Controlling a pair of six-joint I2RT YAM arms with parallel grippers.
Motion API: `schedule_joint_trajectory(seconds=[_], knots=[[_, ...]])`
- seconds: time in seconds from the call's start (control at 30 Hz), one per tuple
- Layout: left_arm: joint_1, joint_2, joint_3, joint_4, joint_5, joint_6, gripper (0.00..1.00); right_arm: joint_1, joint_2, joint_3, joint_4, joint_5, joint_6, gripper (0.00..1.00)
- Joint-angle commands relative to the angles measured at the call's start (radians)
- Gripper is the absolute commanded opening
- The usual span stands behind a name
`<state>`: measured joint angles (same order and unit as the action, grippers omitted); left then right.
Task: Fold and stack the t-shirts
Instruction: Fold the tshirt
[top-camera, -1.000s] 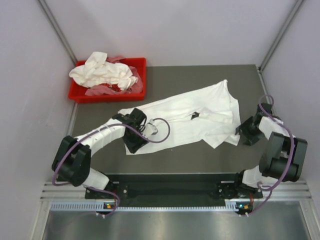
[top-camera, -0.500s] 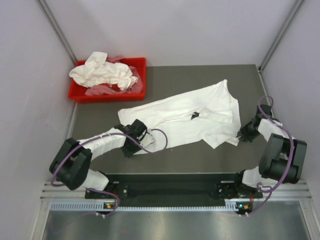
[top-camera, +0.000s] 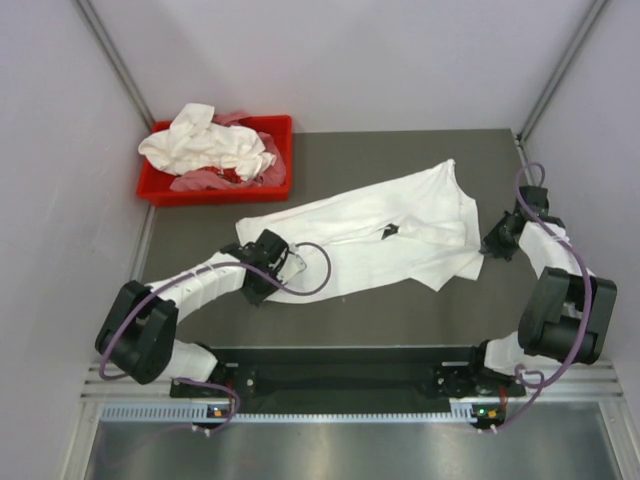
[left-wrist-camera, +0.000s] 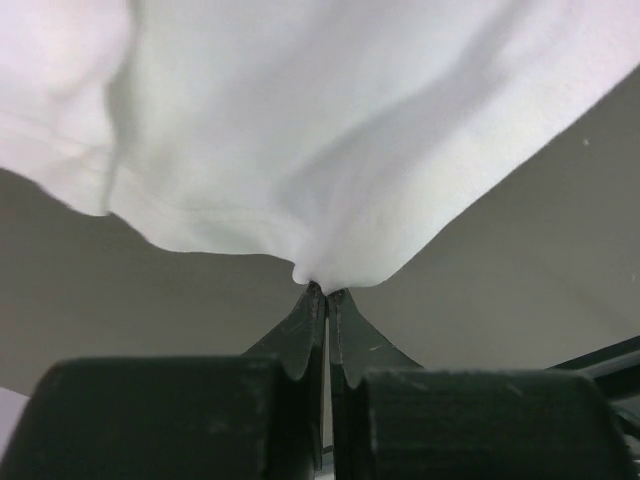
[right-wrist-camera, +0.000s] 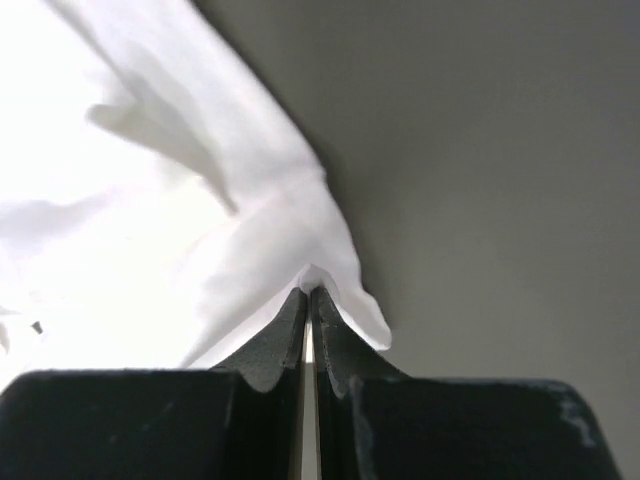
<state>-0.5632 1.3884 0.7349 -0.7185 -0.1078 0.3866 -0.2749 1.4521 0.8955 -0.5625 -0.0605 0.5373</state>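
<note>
Table (top-camera: 420, 160): dark grey top under both grippers, bearing all that follows.
Spread t-shirt (top-camera: 370, 225): white, lying rumpled and slantwise between the two grippers. Its near-left hem is at the left tips and its near-right edge at the right tips, and the rest runs away ahead of both.
Red bin (top-camera: 165, 192): well beyond the left gripper, off to its far left, at the table's corner.
Crumpled t-shirts (top-camera: 205, 145): a white heap inside that bin (waiting their turn, I'd judge).
Left gripper (left-wrist-camera: 326, 295): jaws pinched together on a small peak of the spread t-shirt's hem, where the cloth puckers right at the tips.
Right gripper (right-wrist-camera: 308, 293): likewise closed, nipping a fold at the shirt's edge, with bare table off to its right.
Step in hand: probably a two-point pick to straighten the shirt for its first fold.
Doing it well: lift both pinches together and evenly, and keep the cloth lightly taut between them. Each bite looks shallow, so watch that the thin cotton does not slip out.
</note>
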Motion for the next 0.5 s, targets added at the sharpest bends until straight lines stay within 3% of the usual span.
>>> schedule_joint_trajectory(seconds=[0.0, 0.2, 0.47], knots=[[0.026, -0.028, 0.067, 0.036, 0.005, -0.009, 0.0, 0.046, -0.015, 0.091, -0.031, 0.028, -0.074, 0.0], [0.043, -0.028, 0.147, -0.022, 0.011, -0.005, 0.0, 0.123, -0.006, 0.203, -0.077, 0.117, -0.118, 0.0], [0.21, 0.044, 0.257, -0.013, 0.037, 0.044, 0.0, 0.218, 0.135, 0.491, -0.04, 0.094, -0.258, 0.0]])
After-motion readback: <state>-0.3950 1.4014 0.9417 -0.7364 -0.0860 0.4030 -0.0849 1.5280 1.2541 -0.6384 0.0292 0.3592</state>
